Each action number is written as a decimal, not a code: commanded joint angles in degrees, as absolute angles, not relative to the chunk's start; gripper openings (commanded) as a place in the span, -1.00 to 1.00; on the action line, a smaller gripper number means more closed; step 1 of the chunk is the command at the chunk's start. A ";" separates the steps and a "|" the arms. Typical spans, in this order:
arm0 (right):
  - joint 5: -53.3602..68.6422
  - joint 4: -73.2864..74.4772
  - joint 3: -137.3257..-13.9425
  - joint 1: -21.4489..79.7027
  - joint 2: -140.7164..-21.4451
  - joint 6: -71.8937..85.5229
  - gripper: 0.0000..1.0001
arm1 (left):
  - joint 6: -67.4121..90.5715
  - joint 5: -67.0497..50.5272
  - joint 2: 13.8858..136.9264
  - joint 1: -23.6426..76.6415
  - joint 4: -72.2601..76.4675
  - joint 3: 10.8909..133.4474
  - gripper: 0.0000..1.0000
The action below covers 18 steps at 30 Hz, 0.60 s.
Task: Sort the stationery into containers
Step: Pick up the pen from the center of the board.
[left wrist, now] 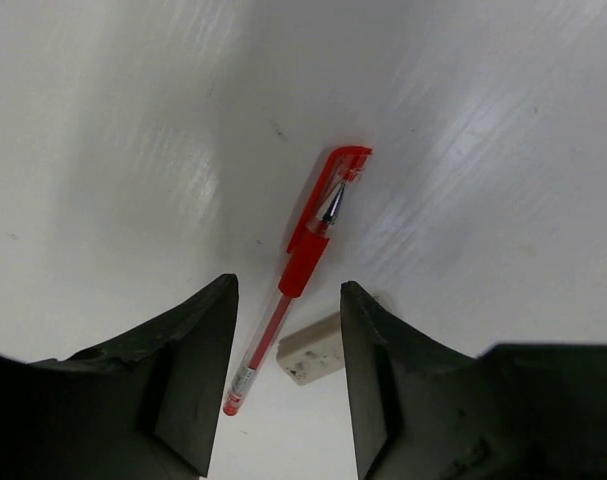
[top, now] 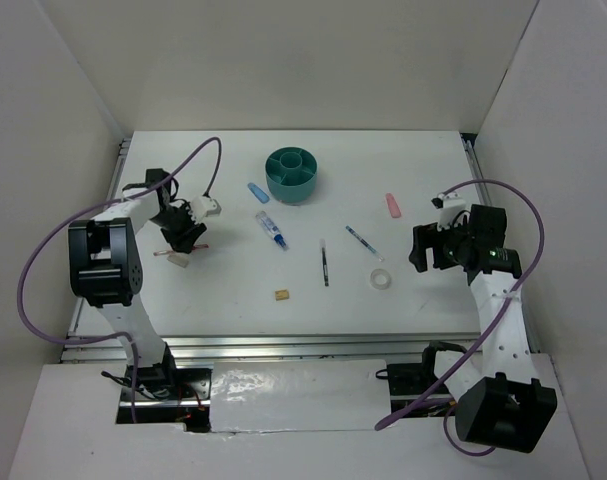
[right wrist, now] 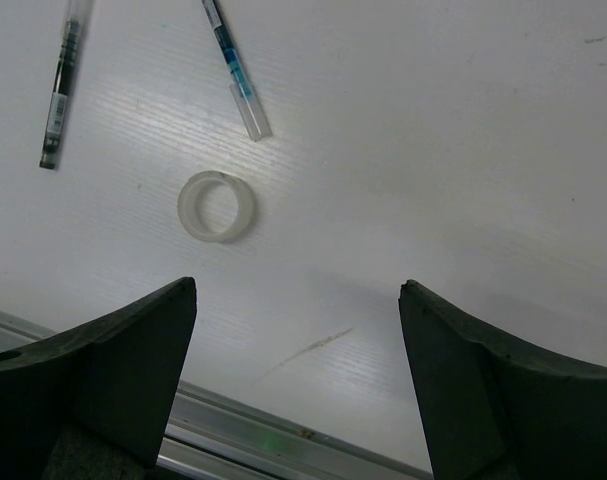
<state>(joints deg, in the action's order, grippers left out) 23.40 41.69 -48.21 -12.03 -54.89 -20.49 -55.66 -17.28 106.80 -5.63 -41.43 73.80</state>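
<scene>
The teal organiser (top: 293, 173) stands at the back centre. A light blue eraser (top: 257, 192), a blue-white pen (top: 272, 229), a thin dark pen (top: 324, 263), a second blue pen (top: 362, 241), a clear tape ring (top: 381, 278), a pink eraser (top: 392, 205) and a tan block (top: 281, 295) lie on the table. My left gripper (top: 183, 243) is open and empty. In its wrist view the gripper (left wrist: 288, 292) hovers over a red pen (left wrist: 308, 245) and a whitish eraser (left wrist: 311, 348). My right gripper (top: 421, 254) is open and empty; in the right wrist view it (right wrist: 296, 290) is near the tape ring (right wrist: 216, 206).
The right wrist view also shows the dark pen (right wrist: 61, 85), the blue pen (right wrist: 236, 70) and the metal rail (right wrist: 233, 440) at the table's near edge. White walls close in the table on the left, back and right.
</scene>
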 commanded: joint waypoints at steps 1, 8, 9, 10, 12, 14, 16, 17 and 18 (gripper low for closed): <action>24.26 41.92 -51.42 -12.04 -54.58 -20.57 0.76 | -58.45 -17.49 107.58 -6.24 -39.03 72.60 0.13; 26.19 42.10 -52.03 -12.04 -54.14 -20.48 0.75 | -60.38 -17.05 108.63 -7.21 -38.23 70.93 -0.01; 26.45 42.10 -52.21 -12.04 -54.14 -20.48 0.74 | -60.47 -17.14 108.89 -7.21 -38.41 71.01 -0.08; 27.15 42.19 -52.82 -11.95 -54.23 -20.30 0.75 | -60.47 -17.23 109.33 -7.29 -38.41 71.10 -0.10; 28.12 42.80 -53.70 -12.04 -54.40 -20.22 0.74 | -60.21 -17.14 109.95 -7.29 -38.50 71.28 -0.29; 29.70 43.15 -55.37 -12.04 -54.84 -19.95 0.74 | -59.86 -17.14 110.48 -7.29 -38.76 71.54 -0.48; 31.63 43.33 -57.12 -12.04 -55.11 -19.16 0.74 | -59.24 -17.49 110.83 -7.21 -39.28 72.33 -0.59; 32.42 43.42 -57.74 -11.95 -55.37 -18.73 0.74 | -58.72 -17.58 110.66 -7.12 -39.29 72.68 -0.72; 33.30 43.16 -59.05 -11.87 -55.46 -17.59 0.74 | -58.19 -18.19 110.65 -7.21 -39.37 73.29 -0.78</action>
